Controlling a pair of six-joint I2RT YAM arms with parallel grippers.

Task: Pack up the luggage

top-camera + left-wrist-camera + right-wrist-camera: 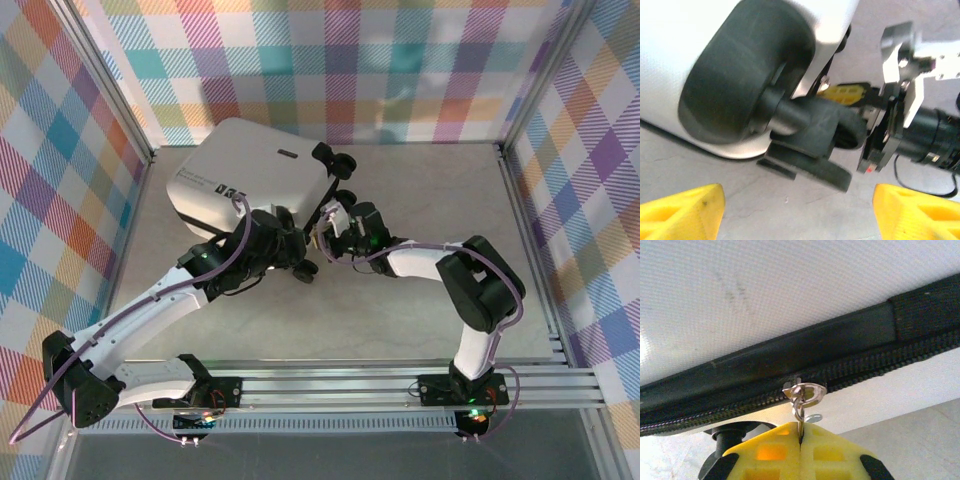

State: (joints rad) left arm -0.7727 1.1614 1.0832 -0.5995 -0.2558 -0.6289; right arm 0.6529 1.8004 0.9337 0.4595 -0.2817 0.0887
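The luggage [250, 175], a white hard-shell suitcase, lies closed at the back left of the table. In the right wrist view my right gripper [801, 434] is shut on the metal zipper pull [800, 412], which hangs from the slider [804, 390] on the black zipper [875, 367]. My left gripper [797, 212] is open just in front of a black wheel [740, 75] at the suitcase's near corner, and nothing is between its yellow fingertips [682, 210]. In the top view both grippers meet at the suitcase's near right corner, the left [300, 262] beside the right [322, 238].
Plaid walls and aluminium frame posts [115, 100] close in the grey table [430, 200]. Bare tabletop lies right of the suitcase and between the arms. In the left wrist view the right arm's wrist and camera [925, 135] sit close, right of the wheel bracket [815, 150].
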